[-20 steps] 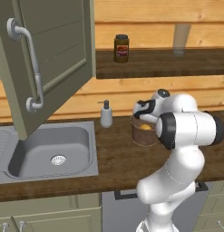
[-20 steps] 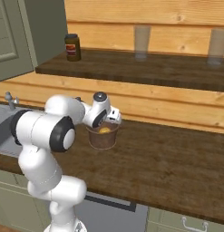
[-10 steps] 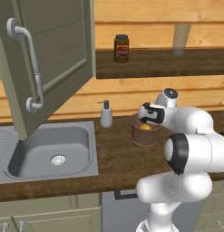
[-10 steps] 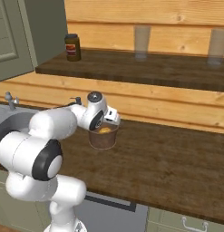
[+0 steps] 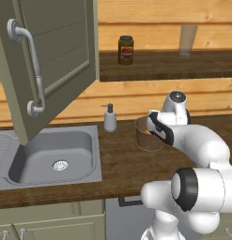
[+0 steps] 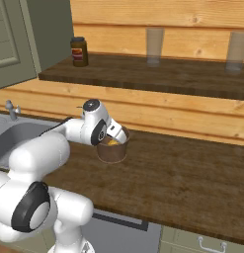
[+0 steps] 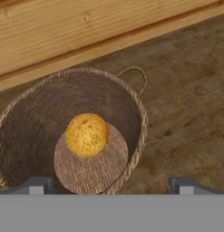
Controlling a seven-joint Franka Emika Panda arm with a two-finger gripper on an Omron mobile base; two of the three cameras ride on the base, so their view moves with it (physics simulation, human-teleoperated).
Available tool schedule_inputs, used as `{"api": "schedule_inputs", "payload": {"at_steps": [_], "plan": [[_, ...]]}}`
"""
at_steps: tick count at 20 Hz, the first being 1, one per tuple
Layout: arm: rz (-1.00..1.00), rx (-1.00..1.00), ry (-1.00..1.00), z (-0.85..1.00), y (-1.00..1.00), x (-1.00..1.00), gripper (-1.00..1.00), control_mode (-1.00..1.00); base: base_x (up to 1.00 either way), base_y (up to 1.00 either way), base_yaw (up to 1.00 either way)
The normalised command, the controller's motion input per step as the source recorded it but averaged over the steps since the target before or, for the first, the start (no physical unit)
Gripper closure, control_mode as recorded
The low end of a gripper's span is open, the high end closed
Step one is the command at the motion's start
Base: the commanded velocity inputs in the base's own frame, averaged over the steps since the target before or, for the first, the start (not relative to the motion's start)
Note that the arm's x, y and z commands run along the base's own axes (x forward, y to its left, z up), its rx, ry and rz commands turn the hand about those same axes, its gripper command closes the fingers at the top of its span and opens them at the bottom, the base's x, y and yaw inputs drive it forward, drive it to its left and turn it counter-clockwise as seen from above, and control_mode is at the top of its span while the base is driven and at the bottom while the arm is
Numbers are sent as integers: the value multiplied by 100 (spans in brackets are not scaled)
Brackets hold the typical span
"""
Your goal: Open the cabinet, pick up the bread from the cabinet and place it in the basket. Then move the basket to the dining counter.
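The brown wicker basket (image 7: 141, 118) stands on the wood top by the sink, also seen as the basket (image 5: 144, 138) and the basket (image 6: 112, 151). The golden bread (image 7: 87, 134) lies on its floor, free of the fingers, and the bread (image 6: 110, 142) sits below the rim. My gripper (image 7: 111, 186) hangs open just above the basket's near rim, one fingertip to each side; it is also the gripper (image 5: 157, 127) and the gripper (image 6: 116, 132). The olive-grey cabinet door (image 5: 56, 61) stands swung open at upper left.
A grey sink (image 5: 56, 157) and a soap dispenser (image 5: 109, 118) sit left of the basket. Behind it runs a dark wood wall shelf (image 6: 158, 76), carrying a brown jar (image 5: 126, 49) and glasses (image 6: 154, 47). Bare wood top stretches right of the basket.
The arm's elbow has swung down while the hand stays over the basket. The jaws are still open and the bread has not moved.
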Motion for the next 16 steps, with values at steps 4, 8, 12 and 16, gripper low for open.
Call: {"api": "schedule_inputs", "payload": {"at_steps": [4, 8, 12, 16], "plan": [[-27, 18, 0, 5, -20, -43, -100, -100, 0, 0, 0], [-19, 22, 1, 3, -21, -25, -100, -100, 0, 0, 0], [-5, 20, 6, 0, -2, -2, -100, -100, 0, 0, 0], [1, 10, 3, -6, 0, 37, -100, -100, 0, 0, 0]]}}
